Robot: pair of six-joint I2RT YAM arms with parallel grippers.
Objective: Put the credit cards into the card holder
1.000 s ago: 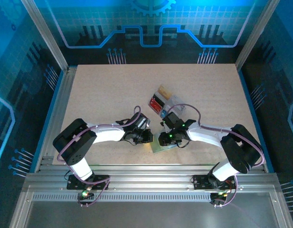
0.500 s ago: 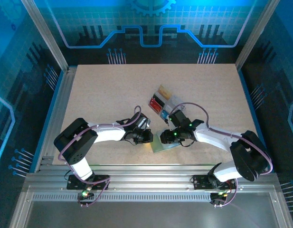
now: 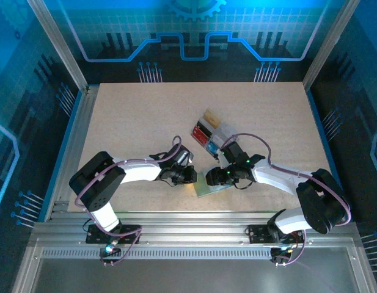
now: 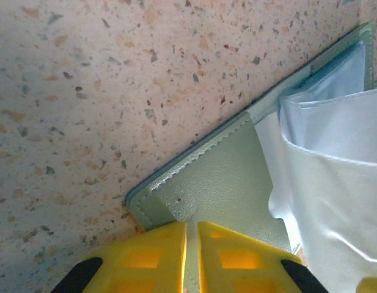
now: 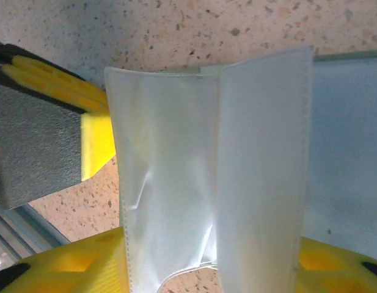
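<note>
gripping the card holder (image 4: 206, 183) flap, the clenched left claw (image 4: 191, 244) should pin it flat while the released right claw (image 5: 219, 274) parts one clear sleeve (image 5: 170, 171) wide.

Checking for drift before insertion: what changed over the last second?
The right arm swung its elbow outward, right and toward the near edge, and the right gripper slid slightly right over the wallet. Its jaws now stand apart with the clear sleeves between them. Unchanged: left gripper clamped on the wallet's edge; wallet and tray in place.
</note>
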